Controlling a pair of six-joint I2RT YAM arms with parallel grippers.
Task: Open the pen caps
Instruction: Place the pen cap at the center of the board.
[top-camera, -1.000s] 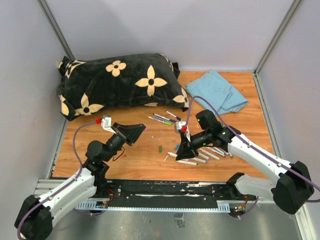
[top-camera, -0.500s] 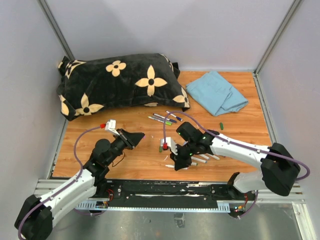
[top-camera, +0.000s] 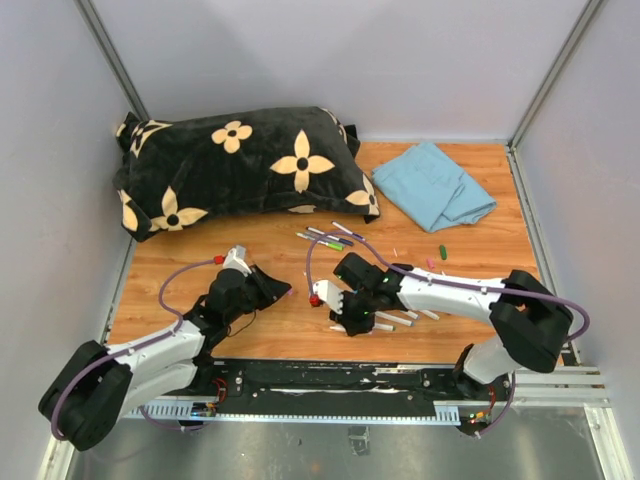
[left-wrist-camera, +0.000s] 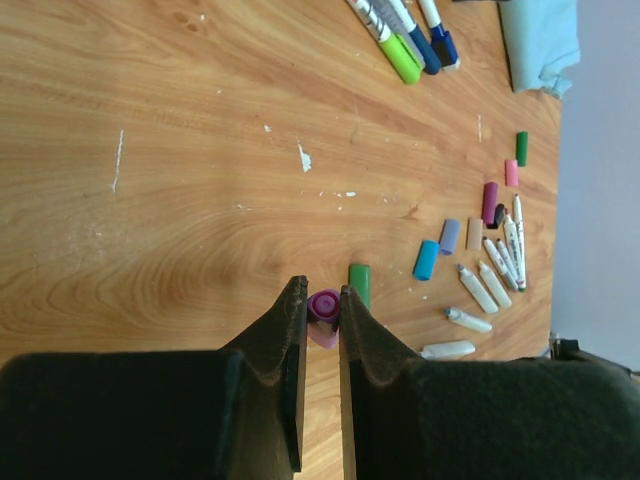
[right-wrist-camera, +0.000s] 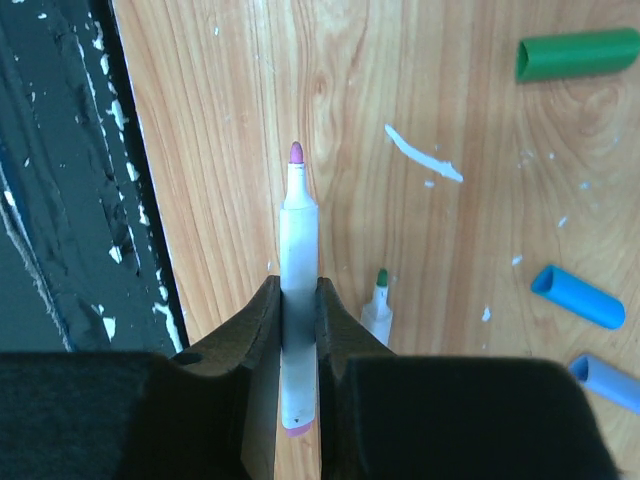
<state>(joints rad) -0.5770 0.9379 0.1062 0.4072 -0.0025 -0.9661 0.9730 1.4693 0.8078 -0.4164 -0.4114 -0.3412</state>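
Lowered R arm, pulled L arm back | pinching purple cap (left-wrist-camera: 324, 303) in L gripper (left-wrist-camera: 321, 290) | clamping uncapped white pen barrel (right-wrist-camera: 297, 215) in R gripper (right-wrist-camera: 297, 282), pink nib out past tips | unopened caps (left-wrist-camera: 405, 62): beyond both grippers toward pillow (top-camera: 230, 165), pen axes slanted, L prob nearer | no legible print

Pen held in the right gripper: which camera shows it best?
The right wrist view. The pen runs up the frame's middle, white barrel clamped in the right gripper, purplish tip bare. The top external view mostly hides it under that gripper; the left wrist view does not show it.
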